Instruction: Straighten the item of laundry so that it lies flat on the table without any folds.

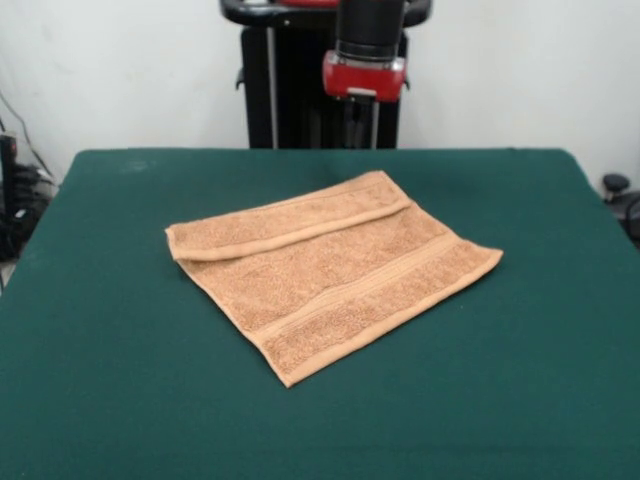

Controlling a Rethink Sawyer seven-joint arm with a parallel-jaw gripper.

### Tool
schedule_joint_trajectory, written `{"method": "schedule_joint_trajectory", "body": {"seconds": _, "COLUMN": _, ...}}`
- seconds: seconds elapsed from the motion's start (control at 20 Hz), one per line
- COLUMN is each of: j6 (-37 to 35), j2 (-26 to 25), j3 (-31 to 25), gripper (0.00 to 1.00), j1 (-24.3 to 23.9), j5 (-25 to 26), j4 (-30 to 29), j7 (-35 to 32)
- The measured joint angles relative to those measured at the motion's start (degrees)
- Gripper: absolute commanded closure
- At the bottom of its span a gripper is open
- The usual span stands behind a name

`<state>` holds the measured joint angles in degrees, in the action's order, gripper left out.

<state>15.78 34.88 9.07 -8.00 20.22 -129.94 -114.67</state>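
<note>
Orange-tan terry towel (330, 285) lies mid-worktop (100, 400), askew to its edges, its far strip folded over. The robot's hand (362, 108) hangs above the far edge, grip state unclear.

Below and in front of the raised gripper (362, 112), only the flat towel (330, 285) is lying on the table (110, 330); green felt is stretching open on every side of it.
</note>
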Motion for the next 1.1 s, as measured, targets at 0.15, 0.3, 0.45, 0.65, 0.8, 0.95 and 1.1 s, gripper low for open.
{"method": "schedule_joint_trajectory", "body": {"seconds": 0.15, "j6": 0.0, "j2": 0.0, "j3": 0.0, "gripper": 1.0, "j1": 0.0, "j5": 0.2, "j4": -0.1, "j7": 0.0}}
{"method": "schedule_joint_trajectory", "body": {"seconds": 0.3, "j6": 0.0, "j2": 0.0, "j3": 0.0, "gripper": 1.0, "j1": 0.0, "j5": 0.4, "j4": -0.1, "j7": 0.0}}
{"method": "schedule_joint_trajectory", "body": {"seconds": 0.45, "j6": 0.0, "j2": 0.1, "j3": 0.0, "gripper": 1.0, "j1": -0.4, "j5": 0.9, "j4": -0.1, "j7": 0.0}}
{"method": "schedule_joint_trajectory", "body": {"seconds": 0.65, "j6": 0.0, "j2": 0.4, "j3": 0.0, "gripper": 1.0, "j1": -1.1, "j5": 1.2, "j4": -0.1, "j7": 0.0}}
{"method": "schedule_joint_trajectory", "body": {"seconds": 0.8, "j6": 0.0, "j2": 0.5, "j3": 0.0, "gripper": 1.0, "j1": -1.6, "j5": 1.6, "j4": -0.1, "j7": 0.0}}
{"method": "schedule_joint_trajectory", "body": {"seconds": 0.95, "j6": 0.0, "j2": 0.4, "j3": 0.0, "gripper": 1.0, "j1": -1.6, "j5": 2.0, "j4": -0.1, "j7": 0.0}}
{"method": "schedule_joint_trajectory", "body": {"seconds": 1.1, "j6": 0.0, "j2": -0.3, "j3": 0.0, "gripper": 1.0, "j1": -1.6, "j5": 2.6, "j4": -0.1, "j7": 0.0}}
